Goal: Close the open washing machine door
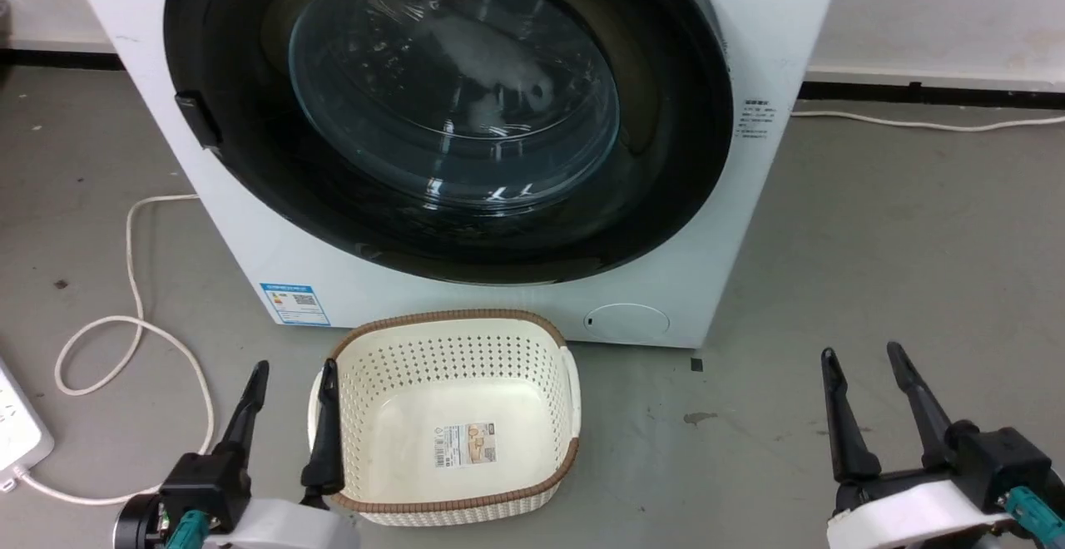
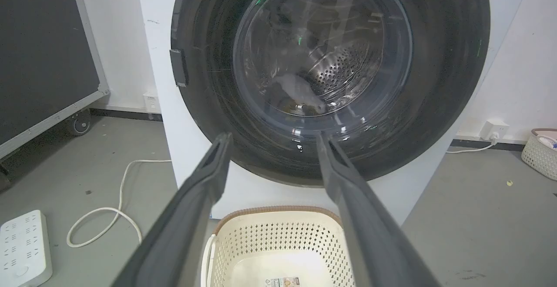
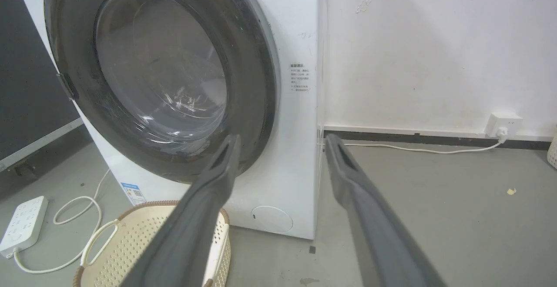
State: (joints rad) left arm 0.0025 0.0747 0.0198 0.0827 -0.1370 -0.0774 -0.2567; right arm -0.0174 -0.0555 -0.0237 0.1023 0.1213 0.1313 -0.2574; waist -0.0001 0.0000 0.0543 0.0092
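**Door flat against the machine front, both grippers spread**

The washing machine (image 1: 732,274) stands straight ahead, with the washing machine door (image 1: 666,166) lying flat against its white front. The glass faces the robot, and the latch tab (image 1: 196,119) is on the left edge. The door is round, so it has no long axis. A blue label (image 1: 295,304), a block of small print (image 1: 755,121) and the sticker (image 1: 466,445) in the cream basket (image 1: 449,317) are all too small to read. The left gripper (image 1: 296,370) and right gripper (image 1: 861,353) are low, spread wide and holding nothing.
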